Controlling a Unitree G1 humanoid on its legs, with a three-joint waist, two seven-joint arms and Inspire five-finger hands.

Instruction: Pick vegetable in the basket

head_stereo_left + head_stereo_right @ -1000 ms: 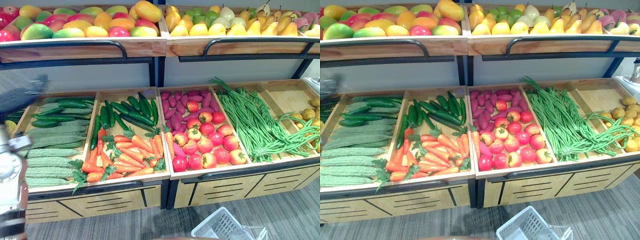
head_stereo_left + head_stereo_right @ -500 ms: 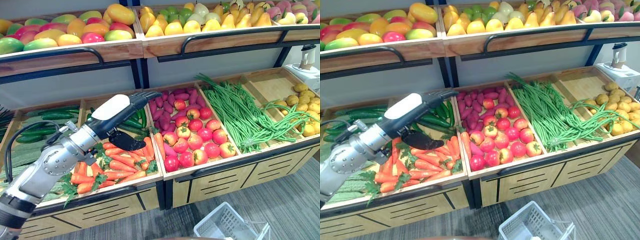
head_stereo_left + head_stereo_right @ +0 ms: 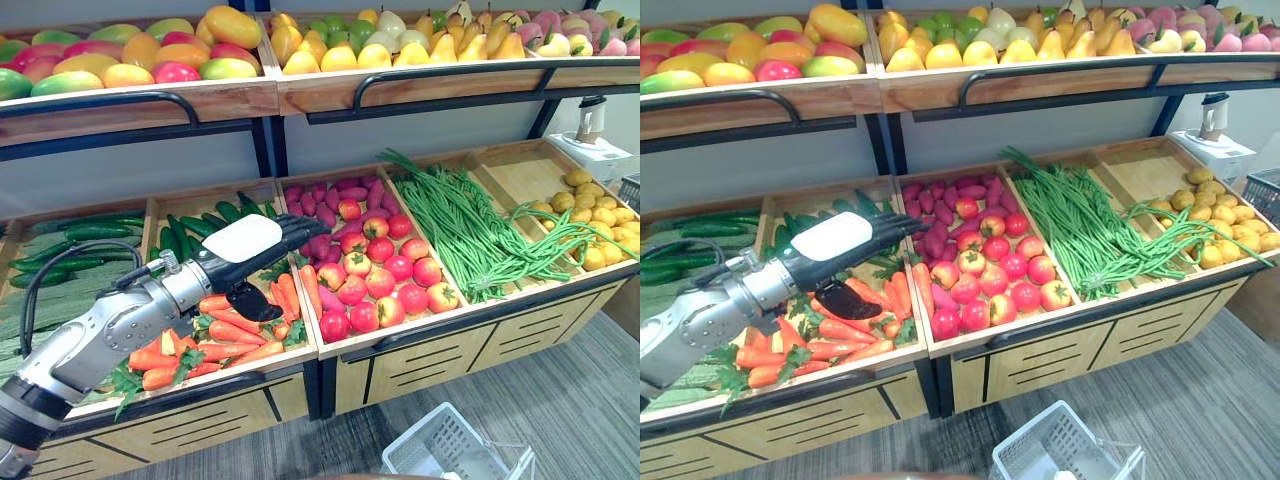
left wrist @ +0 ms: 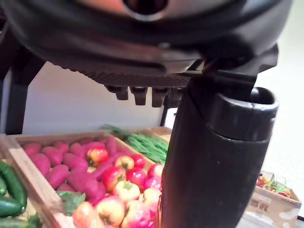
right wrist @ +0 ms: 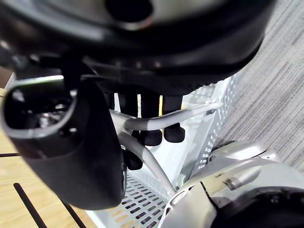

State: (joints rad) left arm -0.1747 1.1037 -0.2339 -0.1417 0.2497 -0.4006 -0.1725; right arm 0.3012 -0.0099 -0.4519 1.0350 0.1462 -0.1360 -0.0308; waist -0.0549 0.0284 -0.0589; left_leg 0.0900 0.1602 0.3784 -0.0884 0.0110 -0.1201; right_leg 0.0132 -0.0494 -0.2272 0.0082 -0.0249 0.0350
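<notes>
Left hand (image 3: 250, 250) hovers with fingers straight and empty above the carrots (image 3: 235, 335), its fingertips over the divider beside the tomatoes (image 3: 385, 285). The right wrist view shows the right hand (image 5: 152, 52) curled round the handle of the white basket (image 5: 216, 118), which hangs below the counter (image 3: 420, 355).

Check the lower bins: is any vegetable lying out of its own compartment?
Two things stand out. One carrot lies on the wrong side of the divider, among the tomatoes. Several green beans also trail over their divider into the next bin, towards the yellow potatoes.
</notes>
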